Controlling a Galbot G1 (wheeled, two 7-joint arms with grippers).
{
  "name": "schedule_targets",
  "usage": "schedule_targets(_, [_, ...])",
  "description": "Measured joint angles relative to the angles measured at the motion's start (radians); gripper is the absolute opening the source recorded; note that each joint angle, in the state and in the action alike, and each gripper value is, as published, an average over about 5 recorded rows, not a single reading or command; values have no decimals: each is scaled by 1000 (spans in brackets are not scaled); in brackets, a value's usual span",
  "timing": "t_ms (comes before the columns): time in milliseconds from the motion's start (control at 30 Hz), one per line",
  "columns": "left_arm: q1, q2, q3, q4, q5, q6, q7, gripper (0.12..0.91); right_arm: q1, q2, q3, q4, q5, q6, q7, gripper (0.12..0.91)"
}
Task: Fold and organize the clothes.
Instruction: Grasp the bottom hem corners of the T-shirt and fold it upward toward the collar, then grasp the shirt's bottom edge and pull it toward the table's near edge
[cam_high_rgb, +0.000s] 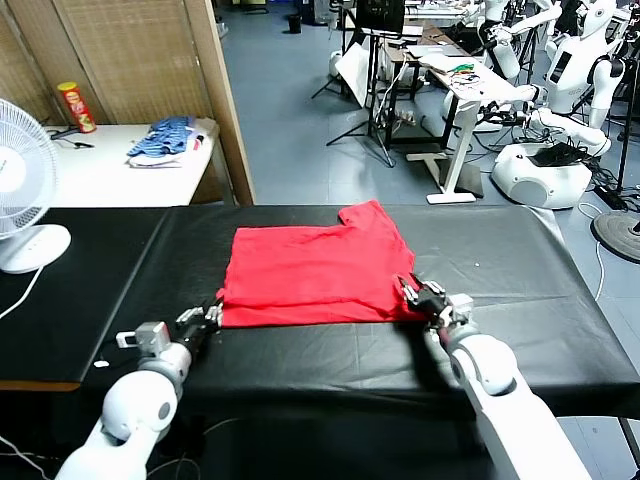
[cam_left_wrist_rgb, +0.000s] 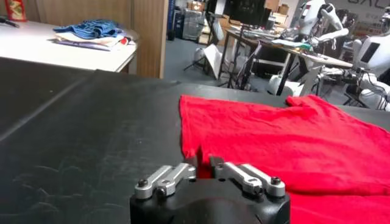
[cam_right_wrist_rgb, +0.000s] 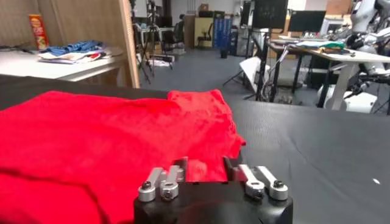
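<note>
Red T-shirt on the black table, a gripper at each near corner.

Your red T-shirt (cam_high_rgb: 312, 275) lies folded flat mid-table (cam_high_rgb: 500, 250), one sleeve pointing toward the far edge. Your left gripper (cam_left_wrist_rgb: 203, 169) sits at its near left corner, fingers parted with a fold of red showing between them. Your right gripper (cam_right_wrist_rgb: 203, 169) sits at the near right corner, fingers spread over the hem.

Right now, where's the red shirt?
Head view: the red T-shirt lies mid-table on the black cover, its near edge between the left gripper and right gripper.
</note>
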Motion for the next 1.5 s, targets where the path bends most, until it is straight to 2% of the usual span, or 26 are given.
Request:
schedule_targets(67, [9, -1, 0, -3, -5, 7, 3, 770, -25, 2, 9, 7, -4, 4, 1, 793])
schedule_targets(167, [18, -3, 0, 1, -19, 17, 15, 794, -47, 7, 15, 10, -10, 8, 2, 748])
schedule_targets(300, [20, -6, -2, 15, -37, 21, 23, 772, -60, 17, 13, 2, -22, 12, 2, 611])
schedule_targets(400, [18, -7, -2, 26, -40, 22, 28, 658, -68, 22, 11, 0, -30, 14, 4, 459])
schedule_targets(533, [21, -6, -2, 33, -45, 22, 36, 440, -85, 19, 17, 21, -27, 3, 19, 232])
schedule_targets(633, [29, -2, -2, 27, -36, 24, 31, 272, -102, 10, 29, 52, -4, -36, 39, 134])
schedule_targets(667, [33, 0, -2, 23, -28, 27, 27, 215, -109, 6, 33, 64, 9, -53, 45, 124])
schedule_targets(700, [38, 2, -3, 18, -20, 30, 21, 176, -117, 2, 39, 77, 24, -71, 51, 123])
schedule_targets(800, [61, 13, -9, -8, -5, 45, 6, 126, -148, -11, 60, 122, 58, -119, 66, 122])
schedule_targets(1033, [165, 60, -32, -123, 6, 84, 1, 125, -266, -31, 129, 228, 70, -199, 90, 122])
schedule_targets(1267, [278, 88, -59, -220, 22, 107, 5, 125, -385, -21, 181, 299, 70, -216, 93, 124])
schedule_targets(1367, [314, 91, -73, -244, 21, 117, -2, 125, -416, -21, 192, 320, 70, -232, 91, 182])
schedule_targets(1467, [341, 91, -86, -263, 18, 125, -12, 166, -440, -22, 202, 344, 70, -253, 93, 324])
schedule_targets(1500, [349, 91, -91, -271, 17, 128, -13, 201, -447, -23, 205, 353, 70, -260, 95, 391])
